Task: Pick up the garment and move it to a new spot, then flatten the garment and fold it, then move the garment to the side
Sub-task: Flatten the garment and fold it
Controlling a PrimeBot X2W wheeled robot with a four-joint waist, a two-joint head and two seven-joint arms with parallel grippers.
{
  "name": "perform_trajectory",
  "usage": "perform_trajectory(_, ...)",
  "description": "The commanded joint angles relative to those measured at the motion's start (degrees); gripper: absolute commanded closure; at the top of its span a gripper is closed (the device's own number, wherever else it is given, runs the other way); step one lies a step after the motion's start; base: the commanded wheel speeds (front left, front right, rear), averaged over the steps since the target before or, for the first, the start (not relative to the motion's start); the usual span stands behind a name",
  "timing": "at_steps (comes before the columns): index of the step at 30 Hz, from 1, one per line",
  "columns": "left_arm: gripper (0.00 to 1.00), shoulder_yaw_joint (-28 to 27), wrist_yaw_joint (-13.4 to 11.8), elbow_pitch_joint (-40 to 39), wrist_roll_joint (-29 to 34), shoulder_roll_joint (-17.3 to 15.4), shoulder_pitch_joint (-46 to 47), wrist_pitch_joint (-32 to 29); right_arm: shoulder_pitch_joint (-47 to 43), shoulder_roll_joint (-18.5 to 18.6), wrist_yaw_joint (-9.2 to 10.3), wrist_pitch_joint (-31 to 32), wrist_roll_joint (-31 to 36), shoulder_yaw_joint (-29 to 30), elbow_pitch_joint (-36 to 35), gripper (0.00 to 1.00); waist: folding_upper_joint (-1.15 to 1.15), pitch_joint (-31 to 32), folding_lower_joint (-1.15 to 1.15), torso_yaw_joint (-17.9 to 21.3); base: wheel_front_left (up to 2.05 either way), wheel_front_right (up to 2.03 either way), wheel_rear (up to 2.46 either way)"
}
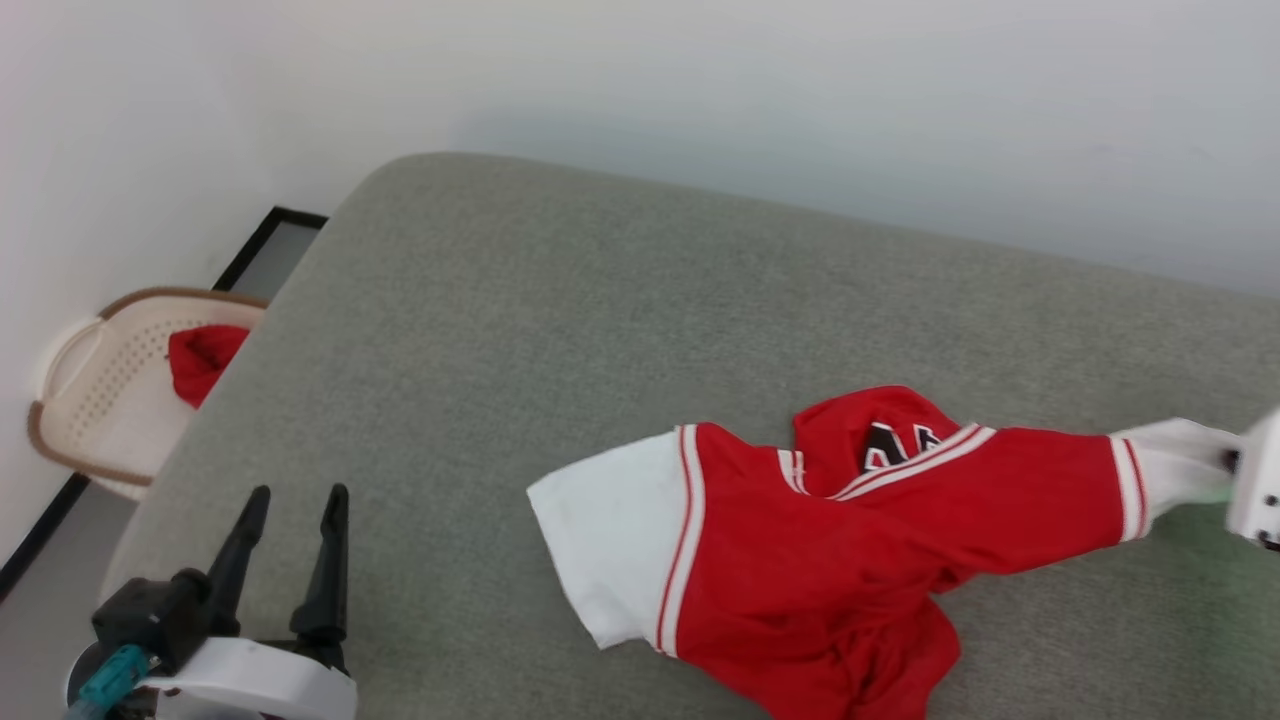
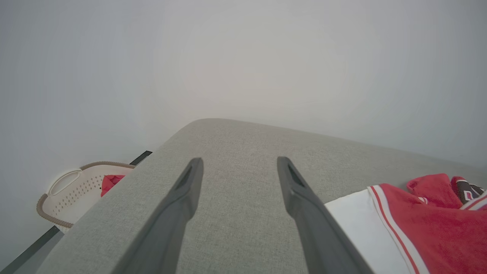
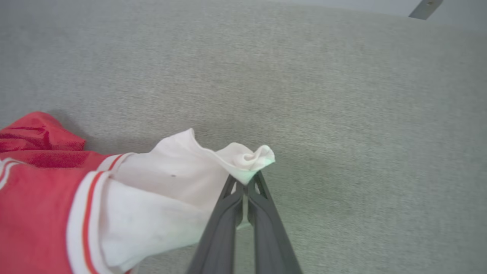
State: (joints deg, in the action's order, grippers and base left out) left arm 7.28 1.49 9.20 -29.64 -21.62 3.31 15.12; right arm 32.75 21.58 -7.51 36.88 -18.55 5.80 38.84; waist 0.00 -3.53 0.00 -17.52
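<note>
The garment [image 1: 850, 560], a red jersey with white sleeves and striped trim, lies crumpled on the grey cushioned surface [image 1: 560, 330]. My right gripper [image 3: 247, 179] is shut on the tip of its white right-hand sleeve [image 3: 171, 190], pinching the cloth between the fingertips; in the head view that gripper [image 1: 1235, 462] sits at the far right edge. My left gripper [image 1: 295, 500] stands open at the lower left, apart from the garment. In the left wrist view the left gripper [image 2: 239, 163] has bare cushion between its fingers, with the garment's other white sleeve [image 2: 365, 228] to their right.
A cream laundry basket [image 1: 90, 390] holding a red cloth [image 1: 203, 360] stands on the floor off the surface's left edge, against the white wall. The grey surface stretches wide and bare behind and left of the garment.
</note>
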Motion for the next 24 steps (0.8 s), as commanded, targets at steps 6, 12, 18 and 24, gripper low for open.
perform_trajectory(6, 0.00, -0.02, 0.47, -0.29, 0.26, -0.50, -1.21, 0.00, -2.26, 1.74, 0.05, 0.24, 3.85, 5.52, 1.80, 1.00, 0.00, 1.62, 0.00, 1.97, 0.00, 0.00, 0.00)
perform_trajectory(12, 0.00, 0.57, 0.47, -0.49, 0.24, -0.72, -1.03, -0.27, -4.38, 0.74, 0.05, 1.44, 7.63, 10.62, 3.17, 1.00, 0.00, 1.83, 0.00, 2.66, 0.00, 0.00, 0.00)
perform_trajectory(18, 0.00, 1.00, 0.53, -0.26, 0.00, -0.97, -0.61, -0.78, -5.84, -1.53, 0.04, 0.65, 9.67, 13.53, 3.45, 0.89, 0.00, 1.65, 0.00, 3.07, 0.00, 0.00, 0.00)
perform_trajectory(24, 0.00, 1.06, 0.44, -0.39, -0.25, -1.54, -0.59, -1.25, -5.06, -3.03, 0.04, 0.63, 11.44, 14.60, 3.54, 0.00, 0.00, 1.84, 0.00, 4.18, 0.00, 0.00, 0.00)
